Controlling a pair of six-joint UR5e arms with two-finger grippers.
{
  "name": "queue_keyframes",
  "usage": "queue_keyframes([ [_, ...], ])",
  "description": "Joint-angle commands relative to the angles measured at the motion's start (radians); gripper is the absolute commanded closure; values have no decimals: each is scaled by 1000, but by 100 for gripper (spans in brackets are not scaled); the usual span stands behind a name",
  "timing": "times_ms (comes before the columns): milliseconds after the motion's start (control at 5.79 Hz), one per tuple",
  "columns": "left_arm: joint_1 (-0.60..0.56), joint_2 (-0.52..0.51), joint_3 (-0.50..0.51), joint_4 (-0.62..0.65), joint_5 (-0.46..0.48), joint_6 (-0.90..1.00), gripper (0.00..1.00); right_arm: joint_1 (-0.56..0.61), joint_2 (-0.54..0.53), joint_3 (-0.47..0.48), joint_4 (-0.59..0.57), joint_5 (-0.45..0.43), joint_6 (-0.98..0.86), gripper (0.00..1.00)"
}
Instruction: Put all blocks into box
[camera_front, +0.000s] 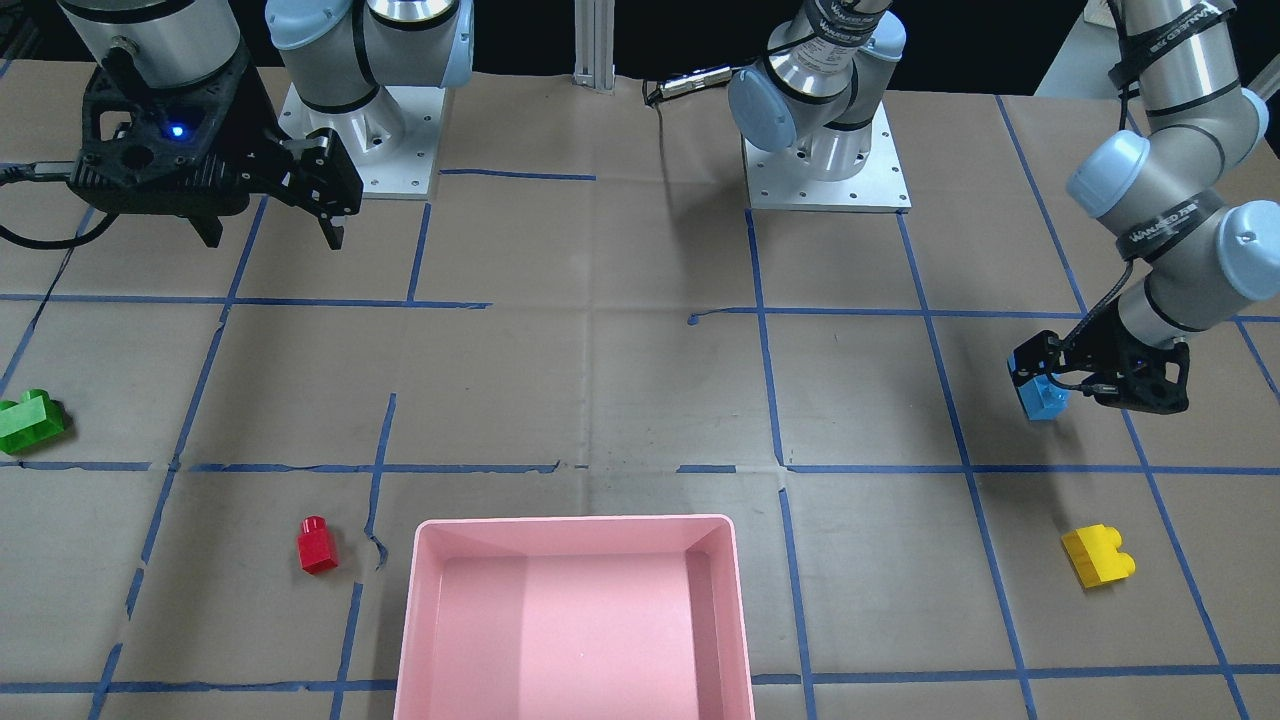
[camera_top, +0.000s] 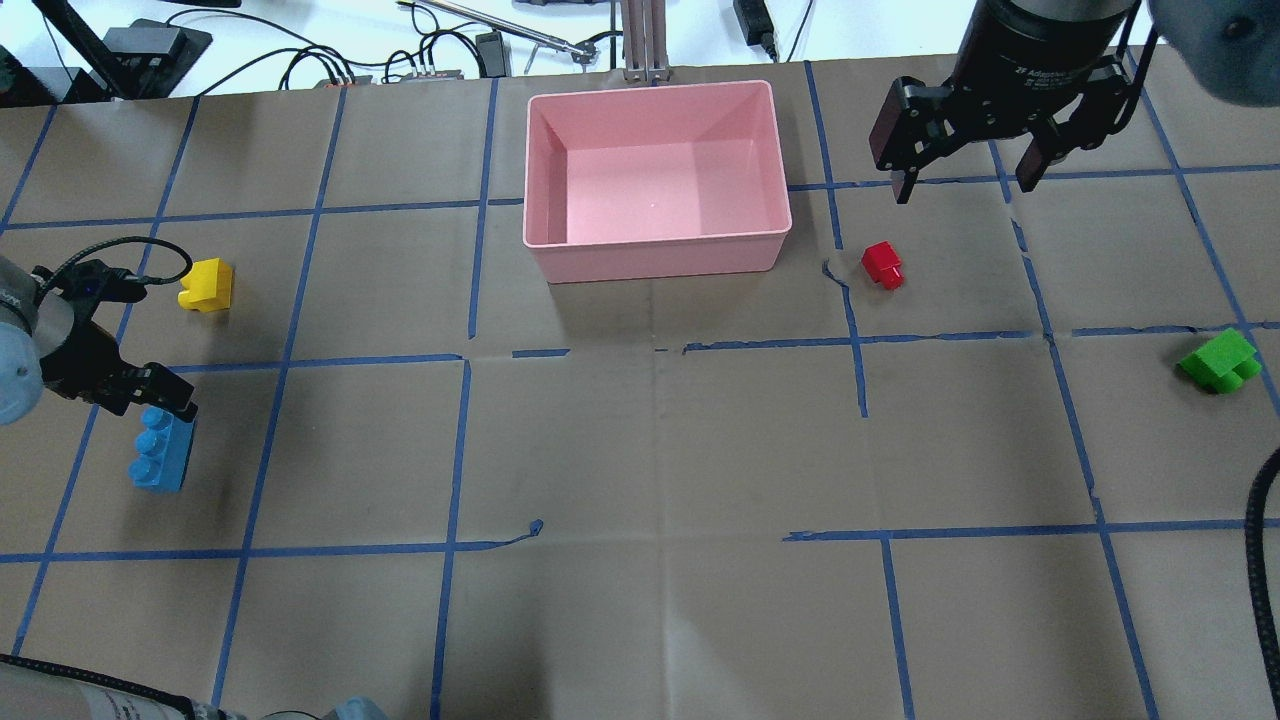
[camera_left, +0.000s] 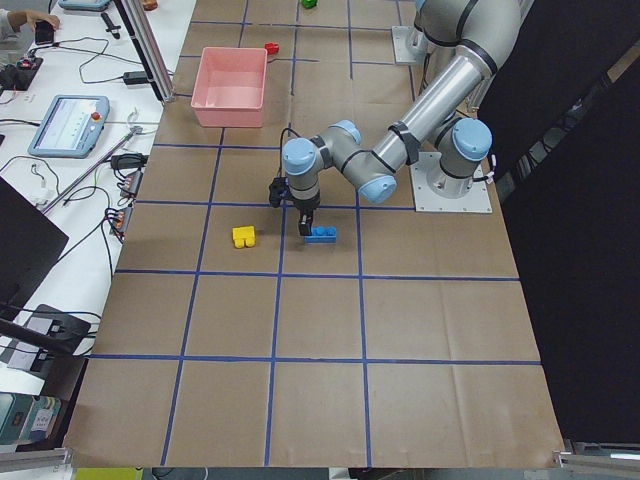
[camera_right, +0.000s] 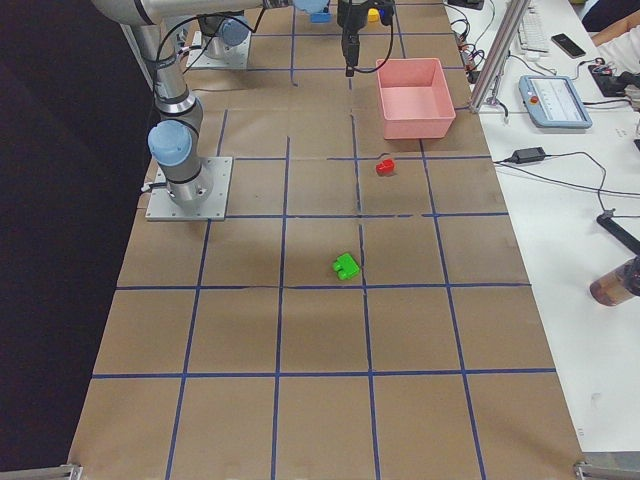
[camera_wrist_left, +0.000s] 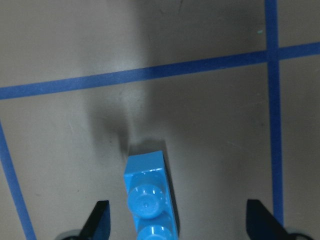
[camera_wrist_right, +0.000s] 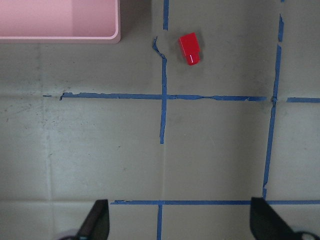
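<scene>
The blue block lies on the table at my left. My left gripper is open, low over its end; in the left wrist view the block sits between the spread fingertips. The yellow block lies just beyond it. My right gripper is open and empty, held high beside the pink box. The red block lies right of the box and also shows in the right wrist view. The green block lies at the far right.
Blue tape lines grid the brown paper table cover. Both arm bases stand at the robot's edge. Cables, a tablet and a metal post lie beyond the table's far edge. The box has nothing in it.
</scene>
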Motion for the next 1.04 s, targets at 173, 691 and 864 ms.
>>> queue_keyframes([
  [173,37,-57,-43,81,-3,7,50,0,2,3,-5,9,1,0],
  [691,14,-36,1,50,-3,16,99,-91,5,14,-12,6,-86,0],
  [864,-79,-15,97,-62,-4,10,100,-198,5,15,-6,6,-193,0],
])
